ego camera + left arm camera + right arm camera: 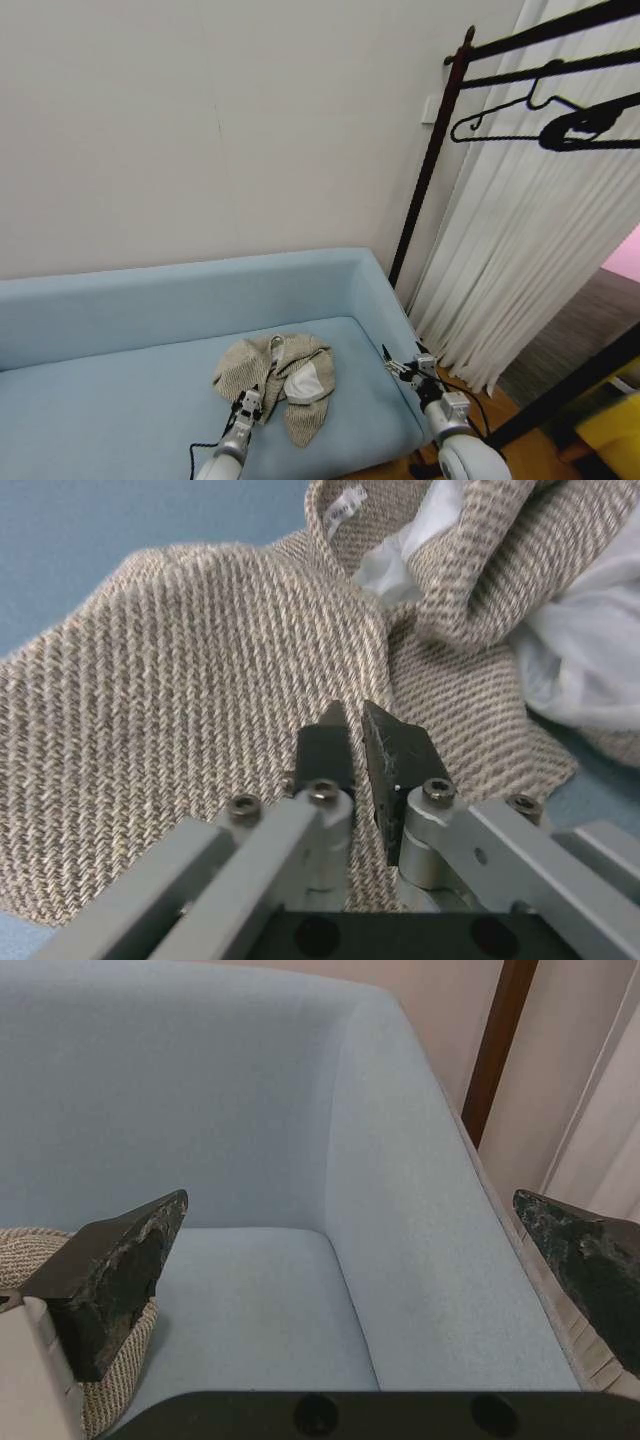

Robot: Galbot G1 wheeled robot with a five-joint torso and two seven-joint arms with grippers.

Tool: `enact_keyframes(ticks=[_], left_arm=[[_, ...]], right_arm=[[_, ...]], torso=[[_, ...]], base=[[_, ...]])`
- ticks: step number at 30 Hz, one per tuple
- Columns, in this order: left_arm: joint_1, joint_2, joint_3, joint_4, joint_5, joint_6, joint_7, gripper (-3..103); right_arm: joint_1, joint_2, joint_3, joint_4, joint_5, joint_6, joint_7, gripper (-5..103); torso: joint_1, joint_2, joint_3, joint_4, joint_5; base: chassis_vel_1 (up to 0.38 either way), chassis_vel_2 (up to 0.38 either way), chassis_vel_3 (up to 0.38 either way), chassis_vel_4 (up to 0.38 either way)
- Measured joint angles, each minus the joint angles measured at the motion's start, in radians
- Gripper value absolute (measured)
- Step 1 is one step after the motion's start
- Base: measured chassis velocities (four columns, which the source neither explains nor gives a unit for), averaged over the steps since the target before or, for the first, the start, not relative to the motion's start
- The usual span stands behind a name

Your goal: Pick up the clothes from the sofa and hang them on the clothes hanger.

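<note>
A crumpled beige knitted garment [278, 375] with a white lining lies on the seat of the light blue sofa [130, 330], towards its right end. My left gripper [248, 405] rests on the garment's front edge. In the left wrist view the left gripper [355, 725] is shut, its black fingertips [325, 750] holding none of the knit garment [200, 680]. My right gripper [405, 368] hovers over the sofa's right armrest. The right gripper [350, 1205] stands open, nothing between its fingers [110, 1270]. Black hangers [560, 125] hang on the dark clothes rack [430, 170] at the upper right.
A plain wall rises behind the sofa. White curtains [520, 260] hang to the right behind the rack's pole. Wooden floor [560, 340] shows at the right, crossed by a dark rack bar [560, 395]. The left part of the seat [90, 410] is bare.
</note>
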Motion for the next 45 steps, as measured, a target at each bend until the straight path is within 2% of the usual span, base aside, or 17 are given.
enact_keyframes(ticks=[1, 2, 6, 8, 12, 15, 17, 18, 21, 23, 25, 27, 35, 45], left_arm=[[0.001, -0.003, 0.012, -0.002, -0.001, 0.002, -0.022, 14], [0.001, -0.003, 0.012, -0.002, -0.001, 0.002, -0.022, 14], [0.001, -0.014, 0.050, 0.003, 0.000, 0.009, -0.077, 35], [0.000, -0.016, 0.058, 0.008, 0.001, 0.012, -0.087, 35], [-0.008, -0.025, 0.069, 0.028, 0.008, 0.023, -0.123, 57], [-0.006, -0.028, 0.068, 0.023, 0.010, 0.037, -0.135, 62], [0.004, -0.028, 0.061, 0.006, 0.010, 0.047, -0.138, 74], [0.004, -0.028, 0.061, 0.006, 0.010, 0.047, -0.138, 74], [0.034, -0.021, 0.046, -0.016, 0.009, 0.047, -0.136, 89], [0.041, -0.020, 0.040, -0.020, 0.008, 0.046, -0.134, 89], [0.056, -0.018, 0.020, -0.024, 0.000, 0.036, -0.123, 97], [0.072, -0.013, -0.002, -0.026, -0.019, 0.020, -0.103, 100], [0.106, -0.002, -0.012, -0.029, -0.036, -0.020, -0.058, 100], [0.072, -0.006, 0.008, 0.015, -0.017, -0.031, -0.055, 101]], right_arm=[[0.000, -0.001, -0.001, -0.002, -0.001, 0.000, 0.000, 100], [0.000, -0.001, -0.001, -0.002, -0.001, 0.000, 0.000, 100], [0.003, -0.007, -0.003, -0.006, -0.002, -0.001, 0.000, 100], [0.002, -0.009, -0.003, -0.006, -0.002, -0.001, 0.000, 100], [0.000, -0.017, 0.002, -0.006, -0.001, -0.003, 0.001, 100], [-0.001, -0.019, 0.005, -0.006, -0.001, -0.004, 0.001, 100], [-0.001, -0.019, 0.006, -0.008, -0.001, -0.004, 0.001, 100], [-0.001, -0.019, 0.006, -0.008, -0.001, -0.004, 0.001, 100], [-0.001, -0.017, 0.006, -0.010, -0.001, -0.004, 0.001, 100], [-0.001, -0.016, 0.006, -0.011, -0.001, -0.004, 0.001, 100], [-0.001, -0.013, 0.006, -0.014, -0.001, -0.004, 0.001, 100], [-0.001, -0.011, 0.006, -0.018, -0.001, -0.003, 0.001, 100], [0.002, -0.009, 0.005, -0.030, -0.003, 0.001, -0.005, 100], [0.000, -0.006, 0.006, -0.035, -0.004, 0.008, -0.008, 100]], torso=[[0.000, 0.000, 0.000, 0.0000, -0.0001], [0.000, 0.000, 0.000, 0.0000, -0.0001], [0.000, 0.000, 0.000, 0.0000, -0.0001], [0.000, 0.000, 0.000, 0.0000, -0.0001], [0.000, 0.000, 0.000, 0.0000, -0.0002], [0.000, 0.000, 0.000, 0.0000, -0.0002], [0.000, 0.000, 0.000, 0.0000, -0.0001], [0.000, 0.000, 0.000, 0.0000, -0.0001], [0.000, 0.000, 0.000, 0.0000, -0.0001], [0.000, 0.000, 0.000, 0.0001, -0.0001], [0.000, 0.000, 0.000, 0.0001, -0.0002], [0.000, 0.000, 0.000, 0.0001, -0.0002], [0.000, 0.000, 0.000, 0.0001, -0.0002], [0.000, 0.000, 0.000, 0.0000, -0.0001]], base=[[0.000, 0.000, 0.000, 0.000], [0.000, 0.000, 0.000, 0.000], [0.000, 0.000, 0.000, 0.000], [0.000, 0.000, 0.000, 0.000], [0.000, 0.000, 0.000, 0.000], [0.000, 0.000, 0.000, 0.000], [0.000, 0.000, 0.000, 0.000], [0.000, 0.000, 0.000, 0.000], [0.000, 0.000, 0.000, 0.000], [0.000, 0.000, 0.000, 0.000], [0.000, 0.000, 0.000, 0.000], [0.000, 0.000, 0.000, 0.000], [0.000, 0.000, 0.000, 0.000], [0.000, 0.000, 0.000, 0.000]])
